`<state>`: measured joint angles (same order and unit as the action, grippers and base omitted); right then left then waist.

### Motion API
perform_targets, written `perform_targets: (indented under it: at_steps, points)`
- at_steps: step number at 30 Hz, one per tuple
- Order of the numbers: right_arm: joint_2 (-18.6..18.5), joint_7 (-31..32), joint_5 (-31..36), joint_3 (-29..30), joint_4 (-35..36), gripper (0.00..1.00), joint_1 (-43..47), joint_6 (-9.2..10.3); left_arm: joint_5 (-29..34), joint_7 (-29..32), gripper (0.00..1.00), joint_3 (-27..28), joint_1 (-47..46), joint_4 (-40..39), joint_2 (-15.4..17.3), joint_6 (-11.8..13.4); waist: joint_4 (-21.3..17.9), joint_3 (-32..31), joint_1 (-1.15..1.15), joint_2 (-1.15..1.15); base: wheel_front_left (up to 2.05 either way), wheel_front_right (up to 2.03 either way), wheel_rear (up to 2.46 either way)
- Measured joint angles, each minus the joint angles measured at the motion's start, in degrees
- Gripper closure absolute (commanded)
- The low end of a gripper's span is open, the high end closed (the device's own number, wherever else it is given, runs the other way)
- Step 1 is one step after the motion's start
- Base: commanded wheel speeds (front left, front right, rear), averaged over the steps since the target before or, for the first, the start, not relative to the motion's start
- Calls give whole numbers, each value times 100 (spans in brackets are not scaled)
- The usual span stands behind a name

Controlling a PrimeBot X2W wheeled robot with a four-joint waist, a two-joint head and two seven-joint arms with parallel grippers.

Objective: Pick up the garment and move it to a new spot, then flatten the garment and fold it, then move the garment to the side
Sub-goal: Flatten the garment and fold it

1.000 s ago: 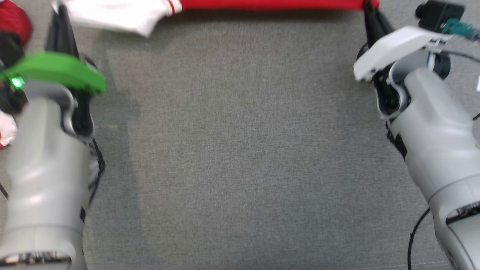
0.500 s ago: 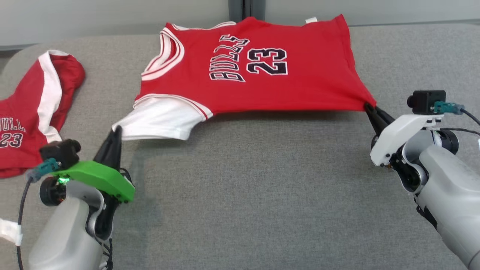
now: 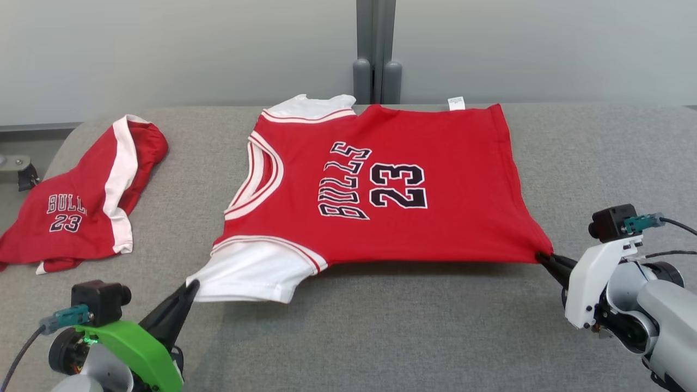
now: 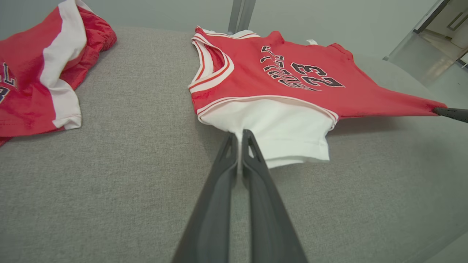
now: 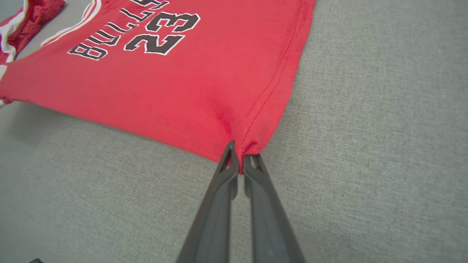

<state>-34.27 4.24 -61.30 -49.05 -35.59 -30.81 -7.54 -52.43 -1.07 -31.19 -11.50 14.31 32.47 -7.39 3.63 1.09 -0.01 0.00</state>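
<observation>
The red jersey [image 3: 381, 185] — printed BULLS 23 — lies spread on the grey padded surface [image 3: 408, 337], its near edge stretched taut between 2 grips. The left gripper [image 3: 191, 284] is clamped on the white near-left sleeve, and the right gripper [image 3: 542, 257] is clamped on the near-right hem corner. Matching red shorts [image 3: 81, 207] lie well apart at the left.

"BULLS 23" on jersey [image 3: 381, 228]; "BULL 23" on shorts [image 3: 81, 182]
</observation>
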Motion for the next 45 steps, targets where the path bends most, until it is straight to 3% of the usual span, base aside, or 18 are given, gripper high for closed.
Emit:
perform_targets:
  at_steps: [9,14,18,27,37,45]
  points:
    - [-892,801,-747,-381,1167,100,608,0,-163,466,100,-303,941,-1367,990,1,13,-289,0,0,0,0,0]
    - [-1344,1383,-1077,-463,1727,100,894,0,-324,510,100,-190,1316,-1876,1327,127,-21,-304,0,0,0,0,0]
    - [-1426,1551,-1184,-322,1952,100,892,0,-365,503,100,-63,1334,-2052,1426,245,-62,-294,0,0,0,0,0]
    - [-1211,2102,-1027,-116,1893,100,336,1,-127,693,100,-69,616,-1964,1294,270,-163,-112,0,0,0,0,0]
    - [-647,2894,-669,-32,1223,100,-589,1,126,855,100,-219,-555,-981,847,178,-347,449,0,0,0,0,0]
    - [-321,2982,-387,32,717,100,-1148,1,324,793,100,-417,-1297,-242,609,59,-473,952,1,0,0,0,0]
